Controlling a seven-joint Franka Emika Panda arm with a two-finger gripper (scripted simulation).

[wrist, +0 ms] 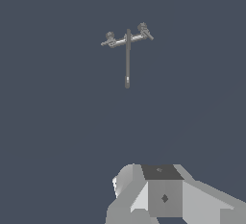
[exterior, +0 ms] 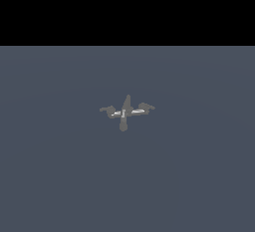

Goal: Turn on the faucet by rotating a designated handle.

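The faucet (exterior: 125,111) sits alone mid-bench (exterior: 60,176), its handle (exterior: 108,110) untouched. The hand (wrist: 163,196) is well apart from it; whether open or closed cannot be told. Approach, grasp and rotation remain

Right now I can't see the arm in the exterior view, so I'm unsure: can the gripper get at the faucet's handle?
Probably yes. In the wrist view only bare floor lies between the gripper body and the faucet, and nothing crowds the handle. The gripper is well apart from it, fingertips out of frame.
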